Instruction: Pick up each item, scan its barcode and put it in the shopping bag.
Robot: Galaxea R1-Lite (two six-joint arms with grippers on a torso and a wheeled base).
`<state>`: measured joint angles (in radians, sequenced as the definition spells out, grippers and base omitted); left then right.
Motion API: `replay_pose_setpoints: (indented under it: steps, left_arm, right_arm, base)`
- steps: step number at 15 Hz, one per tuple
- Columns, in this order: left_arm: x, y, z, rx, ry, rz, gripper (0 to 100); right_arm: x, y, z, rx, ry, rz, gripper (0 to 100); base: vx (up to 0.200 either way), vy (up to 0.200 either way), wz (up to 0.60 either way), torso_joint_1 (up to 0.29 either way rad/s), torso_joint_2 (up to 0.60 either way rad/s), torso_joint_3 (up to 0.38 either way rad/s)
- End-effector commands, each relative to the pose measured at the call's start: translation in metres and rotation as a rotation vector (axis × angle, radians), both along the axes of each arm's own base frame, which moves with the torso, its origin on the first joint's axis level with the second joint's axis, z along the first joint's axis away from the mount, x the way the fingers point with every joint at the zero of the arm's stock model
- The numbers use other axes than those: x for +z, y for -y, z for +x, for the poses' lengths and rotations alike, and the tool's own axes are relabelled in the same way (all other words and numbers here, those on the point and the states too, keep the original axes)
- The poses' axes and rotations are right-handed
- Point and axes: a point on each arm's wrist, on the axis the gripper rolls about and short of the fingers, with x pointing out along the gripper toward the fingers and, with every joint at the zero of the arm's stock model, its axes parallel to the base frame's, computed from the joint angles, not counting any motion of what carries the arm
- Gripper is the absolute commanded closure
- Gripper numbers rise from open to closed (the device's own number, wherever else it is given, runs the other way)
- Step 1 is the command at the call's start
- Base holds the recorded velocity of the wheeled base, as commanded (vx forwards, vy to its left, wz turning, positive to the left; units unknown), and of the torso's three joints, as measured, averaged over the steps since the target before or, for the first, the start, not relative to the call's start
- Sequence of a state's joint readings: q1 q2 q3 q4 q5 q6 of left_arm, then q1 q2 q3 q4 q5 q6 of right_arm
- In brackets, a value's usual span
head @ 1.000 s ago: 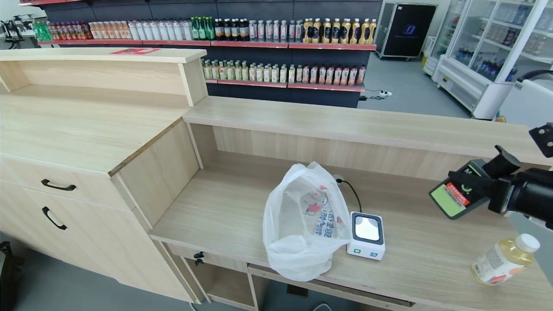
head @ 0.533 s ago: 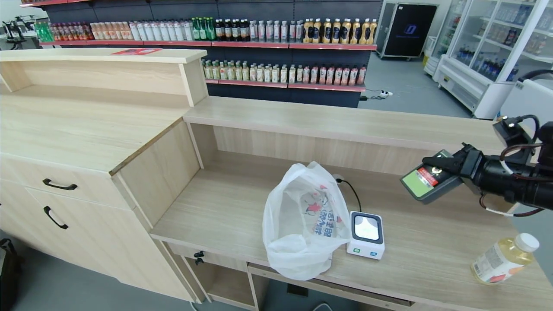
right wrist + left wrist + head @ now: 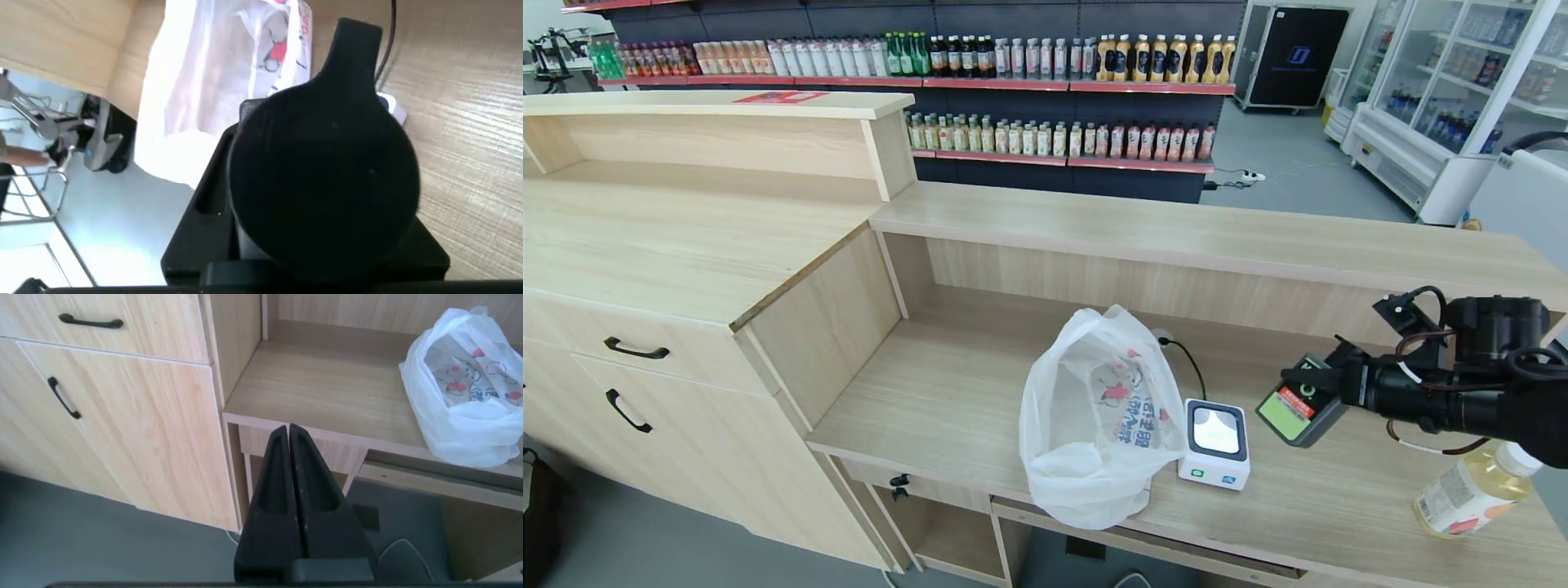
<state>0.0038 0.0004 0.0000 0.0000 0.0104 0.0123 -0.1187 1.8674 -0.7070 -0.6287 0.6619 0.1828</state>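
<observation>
The right end effector point(image 3: 1316, 384), clamped on the dark box point(image 3: 1286, 416), has swung toward the robot's left and sunk lower over the desk point(image 3: 1339, 498); the box, earlier well apart from the scanner point(image 3: 1217, 441), now hangs just beside it; the arm now overlaps the cap of the bottle point(image 3: 1470, 494).

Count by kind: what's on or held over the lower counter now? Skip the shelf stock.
Bag: 1
Scanner: 1
Bottle: 1
Box, in right gripper: 1
Total: 4
</observation>
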Motion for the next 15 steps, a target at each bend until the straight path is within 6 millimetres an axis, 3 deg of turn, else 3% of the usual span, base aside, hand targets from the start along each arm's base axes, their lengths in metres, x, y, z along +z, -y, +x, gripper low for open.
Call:
replay_pose_setpoints:
  steps: [1, 15]
  left_arm:
    - [0.0, 0.0, 0.0, 0.001, 0.0, 0.0, 100]
    - [0.0, 0.0, 0.0, 0.001, 0.0, 0.0, 100]
  right_arm:
    - [-0.019, 0.003, 0.006, 0.002, -0.046, -0.013, 100]
    - [-0.035, -0.012, 0.022, 0.037, -0.003, -0.059, 100]
  base:
    - [0.0, 0.0, 0.0, 0.0, 0.0, 0.0]
    - [0.0, 0.0, 0.0, 0.0, 0.0, 0.0]
